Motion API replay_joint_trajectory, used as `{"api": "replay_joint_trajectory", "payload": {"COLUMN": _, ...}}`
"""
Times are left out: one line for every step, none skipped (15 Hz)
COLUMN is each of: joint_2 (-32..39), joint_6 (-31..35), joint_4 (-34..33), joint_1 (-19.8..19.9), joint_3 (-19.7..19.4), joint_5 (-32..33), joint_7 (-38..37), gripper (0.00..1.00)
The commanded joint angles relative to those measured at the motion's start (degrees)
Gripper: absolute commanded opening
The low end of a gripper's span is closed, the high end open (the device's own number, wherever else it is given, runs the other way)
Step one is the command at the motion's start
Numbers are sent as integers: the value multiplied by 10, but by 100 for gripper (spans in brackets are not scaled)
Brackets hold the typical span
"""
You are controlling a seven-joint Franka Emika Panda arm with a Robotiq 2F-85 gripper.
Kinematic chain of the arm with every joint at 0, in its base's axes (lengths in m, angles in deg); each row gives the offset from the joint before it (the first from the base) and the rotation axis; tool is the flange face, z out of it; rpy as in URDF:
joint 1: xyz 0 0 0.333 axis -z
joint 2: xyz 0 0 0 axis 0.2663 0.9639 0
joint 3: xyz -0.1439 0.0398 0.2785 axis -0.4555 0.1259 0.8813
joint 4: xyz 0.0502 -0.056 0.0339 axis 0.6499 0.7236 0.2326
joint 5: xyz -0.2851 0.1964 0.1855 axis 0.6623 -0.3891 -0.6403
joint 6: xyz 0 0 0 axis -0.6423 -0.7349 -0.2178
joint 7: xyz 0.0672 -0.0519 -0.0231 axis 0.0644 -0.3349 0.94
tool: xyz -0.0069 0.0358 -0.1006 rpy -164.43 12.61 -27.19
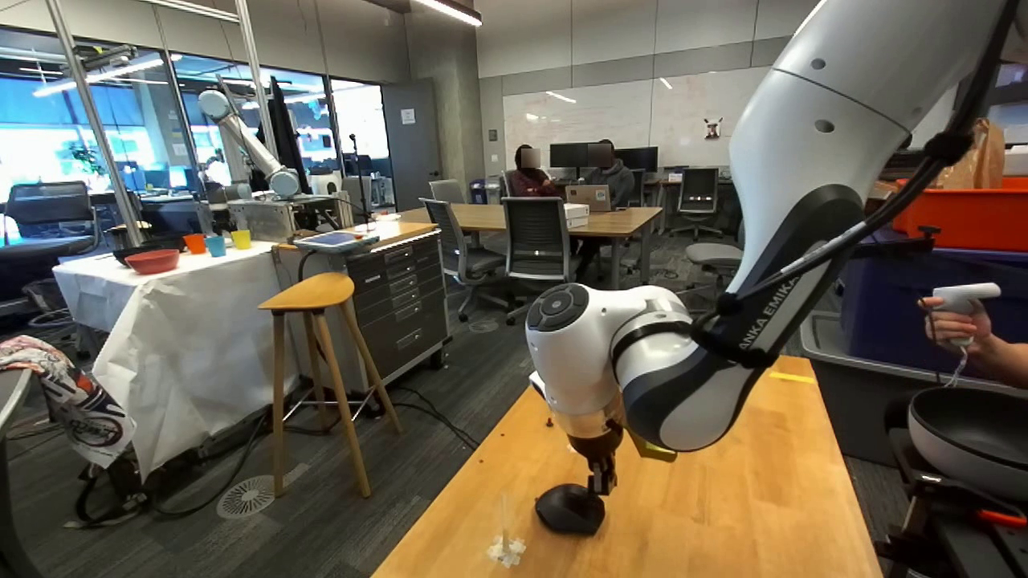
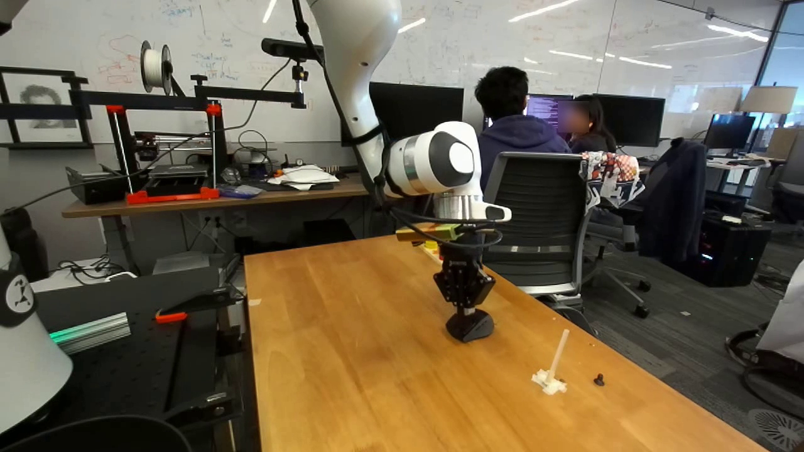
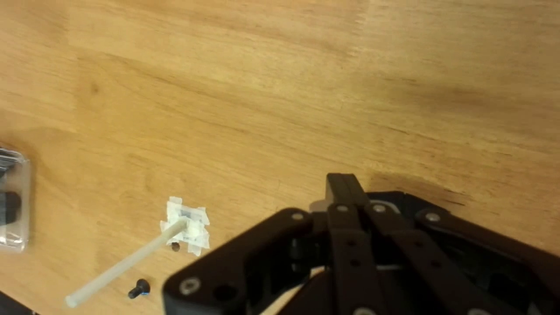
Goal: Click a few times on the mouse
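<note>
Mouse (image 1: pixel 569 514), dark and domed, resting on the table (image 2: pixel 352 326) beneath the gripper (image 2: pixel 466 310). The fingers (image 3: pixel 337 192) lie together in a narrow column; in both exterior views their tips meet the outline of the mouse, though whether they press it cannot be told. Near the mouse, and apart from it, a pale stick (image 2: pixel 558 355) rises from a patch of tape (image 3: pixel 199 238) on the table, with a dark screw (image 3: pixel 140 288) close by. Part of a clear case (image 3: pixel 24 205) shows at the edge of the wrist view. Farther off, in an exterior view, stand a stool (image 1: pixel 312 292) and, behind it, a cabinet (image 1: pixel 401 297) with drawers. Two people (image 1: pixel 532 183) sit at a desk (image 1: pixel 466 215) beyond, before a whiteboard (image 1: pixel 594 112).
</note>
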Motion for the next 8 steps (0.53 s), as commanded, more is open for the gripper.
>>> {"api": "replay_joint_trajectory", "payload": {"joint_2": -68, "joint_6": -15, "joint_4": 45, "joint_1": 6, "joint_3": 4, "joint_5": 3, "joint_7": 20, "gripper": 0}}
{"api": "replay_joint_trajectory", "payload": {"joint_2": -79, "joint_6": -14, "joint_4": 53, "joint_1": 6, "joint_3": 4, "joint_5": 5, "joint_7": 19, "gripper": 0}}
{"api": "replay_joint_trajectory", "payload": {"joint_2": -94, "joint_6": -14, "joint_4": 63, "joint_1": 7, "joint_3": 5, "joint_5": 7, "joint_7": 21, "gripper": 0}}
{"api": "replay_joint_trajectory", "payload": {"joint_2": -106, "joint_6": -14, "joint_4": 71, "joint_1": 7, "joint_3": 6, "joint_5": 8, "joint_7": 21, "gripper": 0}}
{"api": "replay_joint_trajectory", "payload": {"joint_2": -120, "joint_6": -14, "joint_4": 80, "joint_1": 8, "joint_3": 7, "joint_5": 9, "joint_7": 23, "gripper": 0}}
{"api": "replay_joint_trajectory", "payload": {"joint_2": -133, "joint_6": -14, "joint_4": 89, "joint_1": 7, "joint_3": 7, "joint_5": 12, "joint_7": 21, "gripper": 0}}
{"api": "replay_joint_trajectory", "payload": {"joint_2": -149, "joint_6": -13, "joint_4": 101, "joint_1": 5, "joint_3": 6, "joint_5": 18, "joint_7": 19, "gripper": 0}}
{"api": "replay_joint_trajectory", "payload": {"joint_2": -163, "joint_6": -12, "joint_4": 111, "joint_1": 6, "joint_3": 7, "joint_5": 22, "joint_7": 19, "gripper": 0}}
